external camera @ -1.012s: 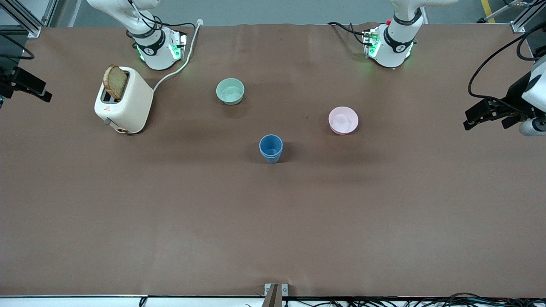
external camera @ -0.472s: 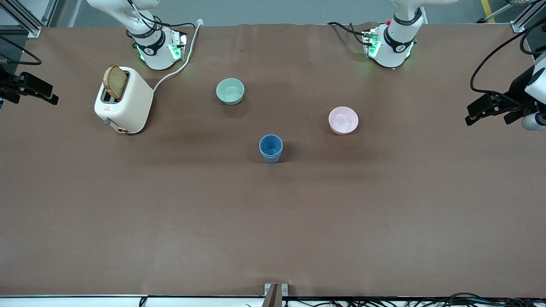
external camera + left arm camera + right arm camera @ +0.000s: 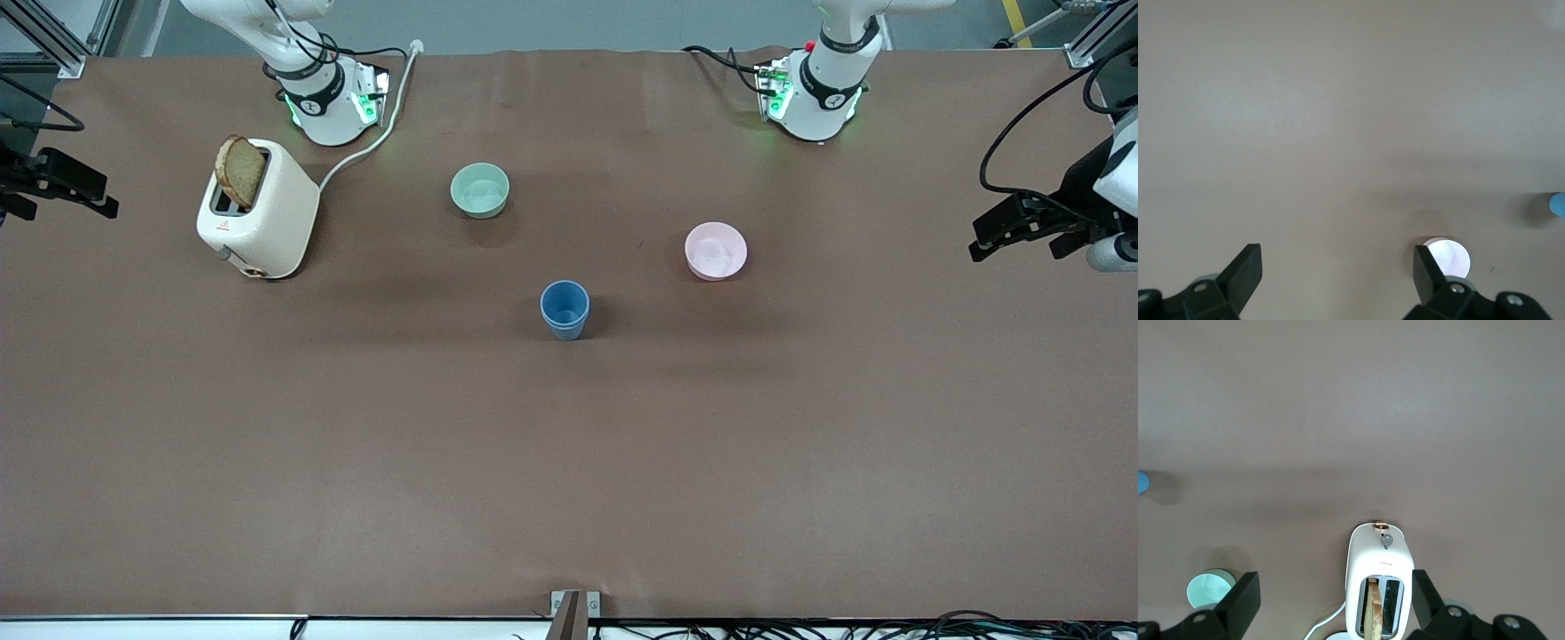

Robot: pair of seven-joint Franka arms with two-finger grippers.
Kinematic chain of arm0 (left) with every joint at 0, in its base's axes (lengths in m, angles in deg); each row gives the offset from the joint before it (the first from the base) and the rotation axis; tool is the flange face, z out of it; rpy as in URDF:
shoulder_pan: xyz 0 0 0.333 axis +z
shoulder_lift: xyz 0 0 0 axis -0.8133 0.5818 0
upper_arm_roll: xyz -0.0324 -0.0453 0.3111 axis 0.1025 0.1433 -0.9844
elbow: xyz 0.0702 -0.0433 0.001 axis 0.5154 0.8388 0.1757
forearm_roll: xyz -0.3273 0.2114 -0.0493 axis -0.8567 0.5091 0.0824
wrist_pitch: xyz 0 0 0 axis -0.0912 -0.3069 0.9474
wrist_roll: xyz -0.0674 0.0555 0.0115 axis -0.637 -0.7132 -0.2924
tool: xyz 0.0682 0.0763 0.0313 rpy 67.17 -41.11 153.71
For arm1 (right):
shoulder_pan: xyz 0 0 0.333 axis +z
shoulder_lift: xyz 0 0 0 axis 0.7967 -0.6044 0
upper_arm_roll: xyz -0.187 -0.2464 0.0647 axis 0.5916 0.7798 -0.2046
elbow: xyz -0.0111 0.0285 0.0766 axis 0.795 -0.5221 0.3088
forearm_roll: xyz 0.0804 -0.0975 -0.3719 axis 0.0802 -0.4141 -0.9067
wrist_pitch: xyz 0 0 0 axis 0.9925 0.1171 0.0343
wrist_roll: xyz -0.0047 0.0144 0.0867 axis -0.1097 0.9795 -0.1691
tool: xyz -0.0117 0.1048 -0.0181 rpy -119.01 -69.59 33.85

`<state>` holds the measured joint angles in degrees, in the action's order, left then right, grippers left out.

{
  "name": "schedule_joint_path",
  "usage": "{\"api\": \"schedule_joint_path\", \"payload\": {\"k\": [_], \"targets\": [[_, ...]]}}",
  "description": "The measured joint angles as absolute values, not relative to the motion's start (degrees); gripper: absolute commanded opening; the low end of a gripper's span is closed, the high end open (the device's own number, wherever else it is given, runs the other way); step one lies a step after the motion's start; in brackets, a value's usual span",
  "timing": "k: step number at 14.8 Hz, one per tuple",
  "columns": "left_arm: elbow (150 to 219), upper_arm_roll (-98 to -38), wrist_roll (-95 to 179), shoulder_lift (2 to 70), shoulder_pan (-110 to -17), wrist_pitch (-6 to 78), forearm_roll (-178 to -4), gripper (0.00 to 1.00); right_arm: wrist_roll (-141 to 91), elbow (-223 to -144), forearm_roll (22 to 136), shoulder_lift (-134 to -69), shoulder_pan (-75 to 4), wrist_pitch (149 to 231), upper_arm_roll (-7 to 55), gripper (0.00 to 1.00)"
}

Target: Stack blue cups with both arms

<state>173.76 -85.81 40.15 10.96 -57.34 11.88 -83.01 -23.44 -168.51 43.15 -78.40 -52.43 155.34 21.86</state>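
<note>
The right gripper hangs with fingers apart over the table's edge, at the right arm's end past the toaster. The blue cups stand nested, nearer the front camera than the green bowl and the pink bowl. Past the pink bowl, the left gripper hangs with fingers spread, holding nothing.

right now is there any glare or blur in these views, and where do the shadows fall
Front view: even light, no glare, sharp; the ribbed blue plastic cups, already nested, cast a soft shadow toward the left arm's end. Left wrist view: washed out, the round pink bowl nearly white behind the open left gripper's right-hand finger. Right wrist view: clearer, the cream toaster crisp.
</note>
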Motion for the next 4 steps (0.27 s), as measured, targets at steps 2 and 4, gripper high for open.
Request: {"api": "schedule_joint_path", "payload": {"k": [2,4], "targets": [[173.8,-85.8,40.1,11.0,-57.3,11.9,-83.0,1.00,-23.5,-168.5,43.1,-78.4,-52.4,155.5,21.9,1.00],[173.8,-85.7,40.1,11.0,-57.4,11.9,-83.0,1.00,-23.6,-168.5,43.1,-78.4,-52.4,155.8,21.9,1.00]]}}
